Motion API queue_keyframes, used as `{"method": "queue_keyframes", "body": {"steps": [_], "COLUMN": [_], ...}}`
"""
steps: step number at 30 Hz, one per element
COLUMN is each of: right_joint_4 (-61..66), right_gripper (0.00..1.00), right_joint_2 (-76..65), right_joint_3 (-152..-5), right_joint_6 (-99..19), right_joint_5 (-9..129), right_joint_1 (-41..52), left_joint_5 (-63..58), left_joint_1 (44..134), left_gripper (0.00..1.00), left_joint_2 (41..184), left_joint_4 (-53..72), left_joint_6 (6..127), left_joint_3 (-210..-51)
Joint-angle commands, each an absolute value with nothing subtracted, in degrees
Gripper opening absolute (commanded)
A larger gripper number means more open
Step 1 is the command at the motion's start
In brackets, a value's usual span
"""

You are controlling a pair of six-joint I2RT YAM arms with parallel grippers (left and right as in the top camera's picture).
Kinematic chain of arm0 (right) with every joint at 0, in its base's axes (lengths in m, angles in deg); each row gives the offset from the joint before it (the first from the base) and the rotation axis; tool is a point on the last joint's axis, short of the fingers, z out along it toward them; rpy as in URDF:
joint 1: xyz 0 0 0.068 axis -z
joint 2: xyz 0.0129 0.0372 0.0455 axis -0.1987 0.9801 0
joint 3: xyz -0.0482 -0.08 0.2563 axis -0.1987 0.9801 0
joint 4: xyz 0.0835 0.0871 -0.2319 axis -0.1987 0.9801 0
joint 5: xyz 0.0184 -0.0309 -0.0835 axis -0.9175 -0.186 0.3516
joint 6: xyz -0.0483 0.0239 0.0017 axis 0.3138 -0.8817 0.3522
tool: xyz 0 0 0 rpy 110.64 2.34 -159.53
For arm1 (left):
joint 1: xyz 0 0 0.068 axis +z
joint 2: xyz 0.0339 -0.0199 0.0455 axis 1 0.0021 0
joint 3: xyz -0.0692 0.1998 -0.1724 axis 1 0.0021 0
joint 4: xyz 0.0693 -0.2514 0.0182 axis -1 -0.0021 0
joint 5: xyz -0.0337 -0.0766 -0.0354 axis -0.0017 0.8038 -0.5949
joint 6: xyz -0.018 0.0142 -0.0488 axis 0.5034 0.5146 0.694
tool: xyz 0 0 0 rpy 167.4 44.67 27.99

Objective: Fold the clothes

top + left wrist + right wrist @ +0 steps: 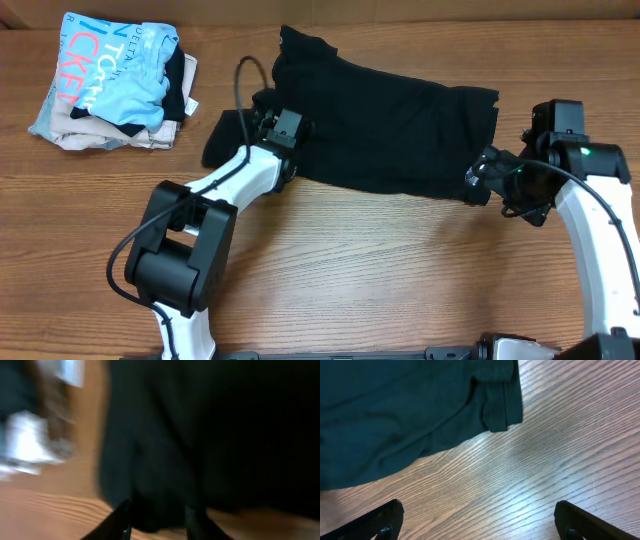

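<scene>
right claw (pixel 477 510) spread wide over the table (pixel 555 435) beside the black shirt (pixel 390 130); left claw (pixel 159 512) blurred, partly open.

Both arms reach over the worktop, grippers low.

The left arm (pixel 235 175) stretches from its base at 7 o'clock towards 1 o'clock. The left gripper (pixel 285 128) is at its tip, and in the blurred wrist view its fingers (pixel 122 521) stand partly apart. The right arm (pixel 600 210) rises from 5 o'clock, then bends at the wrist towards 9 o'clock. The right gripper (pixel 480 183) points down, its jaws spread wide with nothing between them.
</scene>
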State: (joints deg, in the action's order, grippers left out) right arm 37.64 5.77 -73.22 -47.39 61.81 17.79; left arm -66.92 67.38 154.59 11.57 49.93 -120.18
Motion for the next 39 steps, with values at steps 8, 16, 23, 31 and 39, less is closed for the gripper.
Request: {"method": "queue_keyframes", "body": {"steps": [8,16,23,31,39], "right_joint_4": [35.63,34.14,32.85,32.78,27.89], "right_gripper": [1.00,1.00,1.00,0.98,0.96], "right_joint_2": [6.90,6.90,7.58,13.81,17.33], "right_joint_3": [-73.02,-73.02,-73.02,-73.00,-70.18], "right_joint_6": [-47.02,-46.83,-46.76,-46.65,-46.87], "right_joint_5": [61.31,61.35,61.37,60.89,60.54], "right_joint_1": [17.83,17.83,17.83,17.40,14.88], "left_joint_5": [-31.49,-28.98,-28.98,-28.56,-28.76], "left_joint_1": [78.18,84.56,83.84,83.49,83.47], "left_gripper": [0.59,0.66,0.62,0.47,0.45], "left_joint_2": [154.99,155.12,155.84,155.84,155.84], "left_joint_4": [-4.86,-5.17,-7.20,-11.00,-6.92], "left_joint_6": [56.36,51.79,50.96,50.98,51.27], "left_joint_3": [-135.70,-141.97,-139.85,-135.94,-130.17]}}
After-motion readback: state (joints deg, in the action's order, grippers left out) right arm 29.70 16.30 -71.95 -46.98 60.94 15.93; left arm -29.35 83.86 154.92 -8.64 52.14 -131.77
